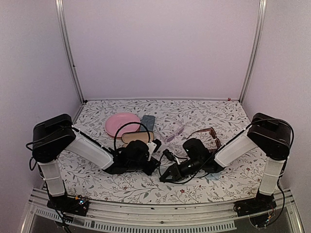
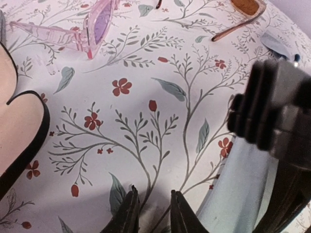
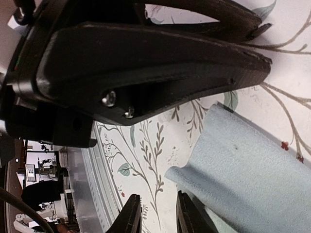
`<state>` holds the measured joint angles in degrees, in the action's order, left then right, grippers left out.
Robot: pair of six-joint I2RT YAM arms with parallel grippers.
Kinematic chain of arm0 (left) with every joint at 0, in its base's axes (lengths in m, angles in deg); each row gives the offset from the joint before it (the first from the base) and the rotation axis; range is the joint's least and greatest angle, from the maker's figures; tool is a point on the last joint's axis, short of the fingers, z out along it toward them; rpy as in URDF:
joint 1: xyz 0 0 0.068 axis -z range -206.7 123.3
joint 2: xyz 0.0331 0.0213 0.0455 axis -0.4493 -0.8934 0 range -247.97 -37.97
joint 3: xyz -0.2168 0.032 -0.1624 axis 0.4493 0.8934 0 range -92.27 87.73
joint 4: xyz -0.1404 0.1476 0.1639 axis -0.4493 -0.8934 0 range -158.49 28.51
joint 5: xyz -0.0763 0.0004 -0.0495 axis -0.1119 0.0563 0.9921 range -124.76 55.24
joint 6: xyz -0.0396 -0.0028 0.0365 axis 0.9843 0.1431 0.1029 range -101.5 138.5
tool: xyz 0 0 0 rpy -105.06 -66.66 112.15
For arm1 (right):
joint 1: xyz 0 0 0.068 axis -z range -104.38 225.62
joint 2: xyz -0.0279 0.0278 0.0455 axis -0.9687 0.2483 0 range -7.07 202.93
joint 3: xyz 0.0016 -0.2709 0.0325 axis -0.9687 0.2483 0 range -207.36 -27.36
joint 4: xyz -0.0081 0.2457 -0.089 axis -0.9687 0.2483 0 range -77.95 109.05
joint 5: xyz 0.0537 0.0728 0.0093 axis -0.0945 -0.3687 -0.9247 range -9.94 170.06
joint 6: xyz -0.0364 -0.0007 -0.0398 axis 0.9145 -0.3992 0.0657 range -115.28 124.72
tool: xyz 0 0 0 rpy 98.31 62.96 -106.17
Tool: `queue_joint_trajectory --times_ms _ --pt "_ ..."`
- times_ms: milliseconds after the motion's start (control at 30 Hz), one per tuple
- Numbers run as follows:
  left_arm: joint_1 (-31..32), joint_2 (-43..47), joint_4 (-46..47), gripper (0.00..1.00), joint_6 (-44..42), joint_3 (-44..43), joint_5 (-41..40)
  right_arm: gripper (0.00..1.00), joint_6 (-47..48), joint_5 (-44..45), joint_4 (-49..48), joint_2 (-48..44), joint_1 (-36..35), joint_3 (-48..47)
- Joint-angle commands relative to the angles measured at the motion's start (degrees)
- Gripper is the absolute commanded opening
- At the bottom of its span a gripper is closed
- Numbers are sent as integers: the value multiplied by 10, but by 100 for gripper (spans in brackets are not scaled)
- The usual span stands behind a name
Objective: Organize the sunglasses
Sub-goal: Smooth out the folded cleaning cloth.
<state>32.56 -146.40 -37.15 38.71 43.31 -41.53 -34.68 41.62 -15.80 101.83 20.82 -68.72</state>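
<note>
The pale pink translucent sunglasses [image 1: 174, 132] lie open on the floral table, behind both grippers; they also show in the left wrist view [image 2: 92, 29]. The reddish-brown sunglasses [image 1: 209, 136] lie to their right, and one corner shows in the left wrist view [image 2: 243, 12]. My left gripper [image 1: 156, 162] [image 2: 154, 208] is open and empty, low over bare table. My right gripper [image 1: 164, 177] [image 3: 158, 213] is open and empty, pointing left toward the left gripper, just left of a light blue cloth [image 3: 248, 160].
An open black oval case [image 1: 138, 137] with a beige lining lies beside my left wrist. A pink plate [image 1: 121, 124] and a grey-blue case [image 1: 147, 121] sit behind it. The light blue cloth [image 2: 238, 194] lies under the right arm. The two grippers are close together.
</note>
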Motion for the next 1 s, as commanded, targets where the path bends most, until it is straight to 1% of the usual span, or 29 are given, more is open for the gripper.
queue_joint_trajectory --times_ms 0,200,367,533,633,967 --pt "-1 -15 -60 25 4 10 -21 28 -10 -15 -4 -32 -4 5" --pt "-2 37 -47 26 3 35 -18 28 -14 -14 1 -56 0 20" --pt "-4 74 -25 29 0 60 21 28 -21 -3 2 -62 6 31" --pt "-5 89 -26 32 4 69 41 28 -30 2 11 -65 21 48" --pt "-5 94 -28 33 4 72 43 28 -31 12 22 -88 34 71" --pt "-5 101 -15 35 9 75 45 28 4 48 106 -156 79 118"
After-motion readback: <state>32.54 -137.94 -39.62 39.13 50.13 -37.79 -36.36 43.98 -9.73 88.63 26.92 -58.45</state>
